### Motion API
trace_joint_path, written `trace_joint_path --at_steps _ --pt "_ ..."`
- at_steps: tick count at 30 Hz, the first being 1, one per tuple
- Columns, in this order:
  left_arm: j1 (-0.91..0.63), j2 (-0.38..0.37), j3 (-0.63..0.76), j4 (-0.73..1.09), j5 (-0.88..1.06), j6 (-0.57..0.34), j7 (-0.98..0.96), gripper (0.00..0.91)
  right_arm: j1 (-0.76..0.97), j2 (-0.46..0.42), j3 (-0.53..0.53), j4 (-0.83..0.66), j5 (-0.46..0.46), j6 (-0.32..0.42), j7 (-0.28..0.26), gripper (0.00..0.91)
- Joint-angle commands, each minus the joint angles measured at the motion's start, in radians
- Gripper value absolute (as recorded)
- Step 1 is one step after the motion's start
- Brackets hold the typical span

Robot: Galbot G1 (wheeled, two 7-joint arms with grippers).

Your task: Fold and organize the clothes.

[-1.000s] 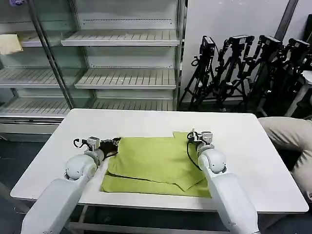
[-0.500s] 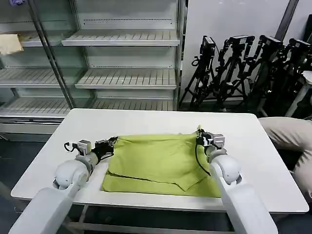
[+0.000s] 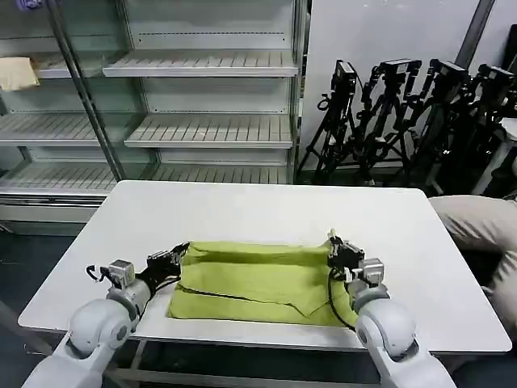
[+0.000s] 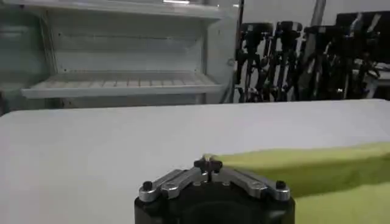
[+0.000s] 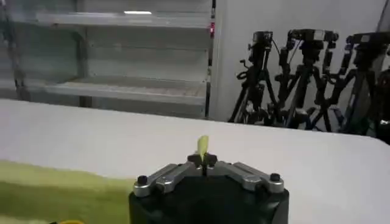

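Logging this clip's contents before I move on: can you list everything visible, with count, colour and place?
T-shirt: one, lime yellow-green, partly folded on the table's near half.
Table: one, white, centre.
Shelving unit: one, white, behind the table.
Cloth: one, pale cream, on a far-left shelf.
Camera tripods: several, black, back right.
Beige fabric: one, right edge.
Left gripper: shut on the T-shirt's left edge.
Right gripper: shut on the T-shirt's right edge.
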Motion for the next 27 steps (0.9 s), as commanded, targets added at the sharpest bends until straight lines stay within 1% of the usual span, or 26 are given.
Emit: trace_joint_path --at_steps 1,11,17,18,19,20,21,23,25,27 --pt "0.104 0.004 -0.045 -0.080 0.013 -0.002 -0.001 0.020 -0.100 -0.010 0.041 0.078 -0.024 0.001 0.007 0.000" --pt "0.135 0.025 -0.045 -0.090 0.014 -0.001 -0.003 0.020 -0.136 -0.006 0.066 0.093 -0.025 -0.005 -0.005 0.000" --pt "0.151 0.032 -0.036 -0.108 0.026 0.036 -0.003 0.020 -0.130 -0.004 0.059 0.074 -0.023 0.000 -0.007 0.000" --pt "0.153 0.034 -0.039 -0.110 0.026 0.042 -0.003 0.020 -0.128 -0.002 0.054 0.072 -0.023 0.000 -0.008 0.151" --pt "0.156 0.035 -0.041 -0.114 0.026 0.047 -0.003 0.060 -0.127 -0.002 0.052 0.071 -0.024 0.001 -0.010 0.907" --pt "0.161 0.037 -0.043 -0.118 0.030 0.056 -0.005 0.060 -0.126 -0.001 0.049 0.070 -0.027 -0.002 -0.011 0.907" --pt "0.167 0.042 -0.044 -0.125 0.090 0.099 -0.006 0.907 -0.128 -0.002 0.047 0.071 -0.033 -0.007 -0.018 0.907" --pt "0.172 0.045 -0.039 -0.116 0.137 0.083 -0.002 0.907 -0.133 -0.003 0.049 0.078 -0.037 -0.002 -0.026 0.907" --pt "0.165 0.040 -0.048 -0.105 0.118 0.059 -0.016 0.907 -0.140 -0.001 0.060 0.087 -0.044 0.000 -0.028 0.907" --pt "0.156 0.035 -0.079 -0.109 0.077 0.040 -0.044 0.907 -0.154 -0.001 0.095 0.111 -0.043 0.000 -0.033 0.907"
